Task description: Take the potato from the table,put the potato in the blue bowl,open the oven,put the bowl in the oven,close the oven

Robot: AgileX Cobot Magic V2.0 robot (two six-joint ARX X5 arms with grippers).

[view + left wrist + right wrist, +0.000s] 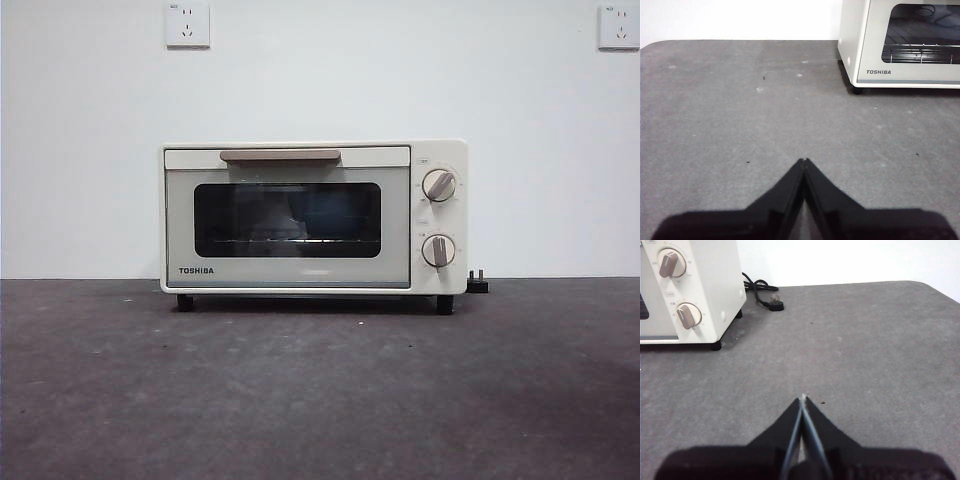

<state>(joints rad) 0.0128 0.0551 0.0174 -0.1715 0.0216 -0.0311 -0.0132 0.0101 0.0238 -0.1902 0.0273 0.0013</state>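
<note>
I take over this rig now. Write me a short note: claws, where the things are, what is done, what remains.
Left claw: shut, holding nothing, over bare table.
Right claw: shut, holding nothing, off to the knob side of the oven.
Oven: door closed; its plug lies unplugged on the table.
Blue bowl: a blue shape shows dimly through the door glass. Potato: not visible in any view.
Done: apparently every step.
Left: only confirm the potato is in the bowl.

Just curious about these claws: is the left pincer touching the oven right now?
Apart. The left wrist view shows the left pincer, jaws shut, with bare table between it and the oven.
</note>
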